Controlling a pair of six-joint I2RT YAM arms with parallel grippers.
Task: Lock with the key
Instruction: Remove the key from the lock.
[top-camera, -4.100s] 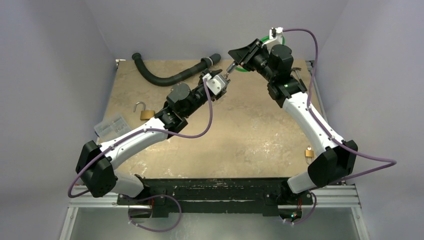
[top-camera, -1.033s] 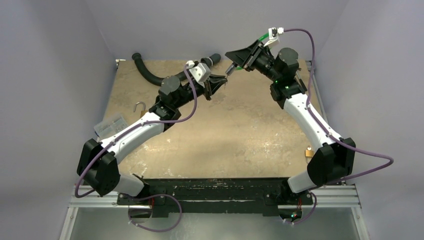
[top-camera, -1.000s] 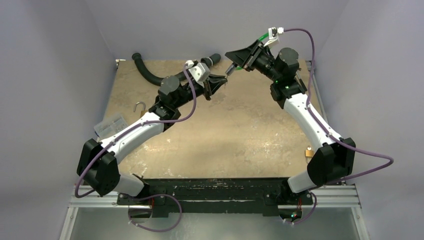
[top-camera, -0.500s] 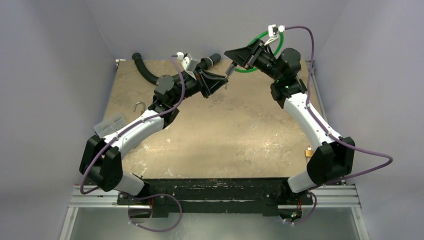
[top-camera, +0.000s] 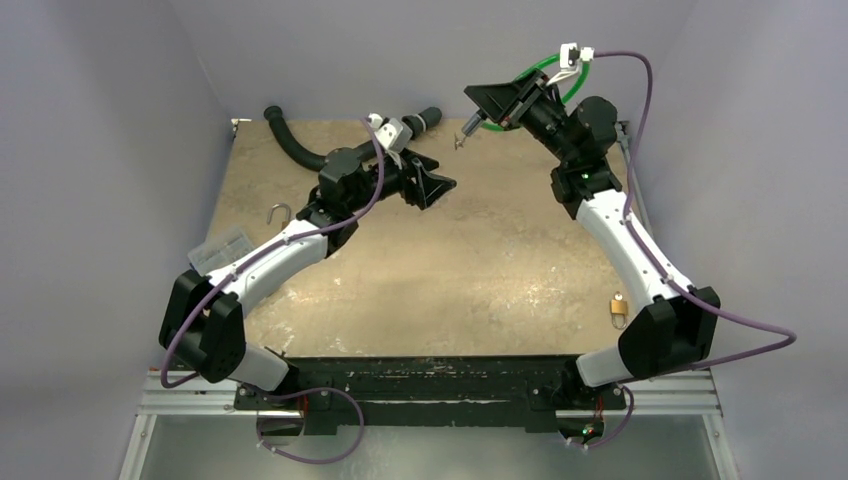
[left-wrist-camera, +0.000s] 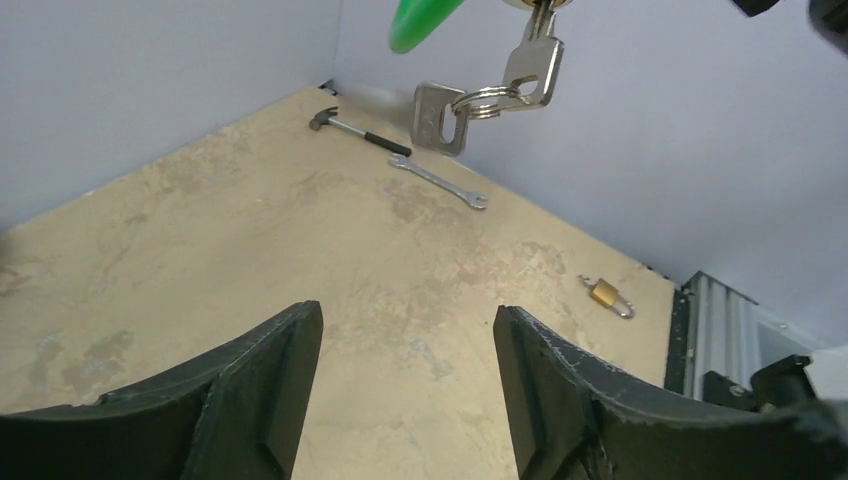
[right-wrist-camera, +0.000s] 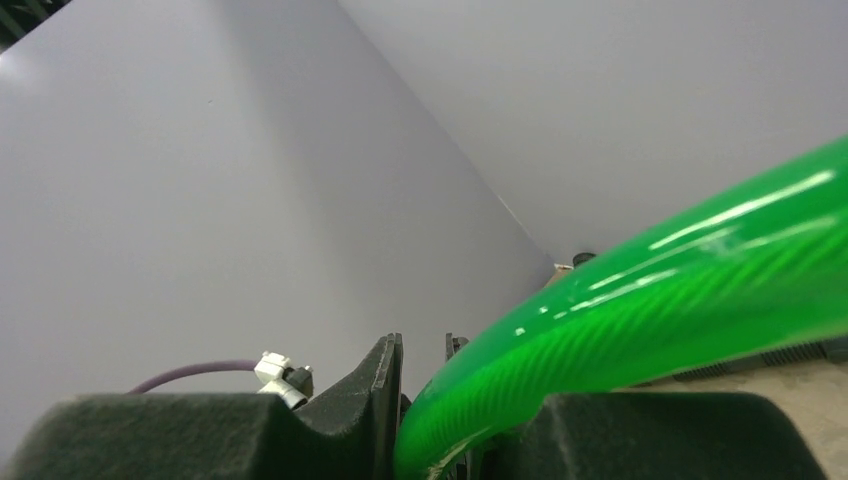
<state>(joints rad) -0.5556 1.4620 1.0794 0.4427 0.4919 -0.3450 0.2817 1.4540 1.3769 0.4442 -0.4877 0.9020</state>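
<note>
Between the spread fingers of the left pincer (left-wrist-camera: 405, 318) nothing is being held. It is gaping wide and empty, pointing about level below the key (left-wrist-camera: 438, 118), which is sitting above and ahead of it, clear of both fingers. Half a second ago these fingers were reaching right up beside the key. Now they are dropping back and the gap is widening, so I am judging that the handover is not taking and another approach is needed.

The key is sitting in the lock of the green cable loop, with a second key (left-wrist-camera: 536, 62) hanging from it on a split ring (left-wrist-camera: 482, 100). The right pincer (right-wrist-camera: 422, 350) is clenching that loop and carrying it up and off toward the right.

Out on the counter (top-camera: 480, 270), a brass padlock (top-camera: 620, 314) is lying near the right arm's base, well apart from the key. The shackle of a second padlock (top-camera: 274, 208) is showing beside the left forearm. The lock being worked on is the green cable one.

The second padlock's body is hiding behind the left arm, so I cannot tell whether either is shut. The lock's join to the loop is cut off at the top of the left wrist view. The right wrist view is showing mostly loop and wall, with no key.
</note>
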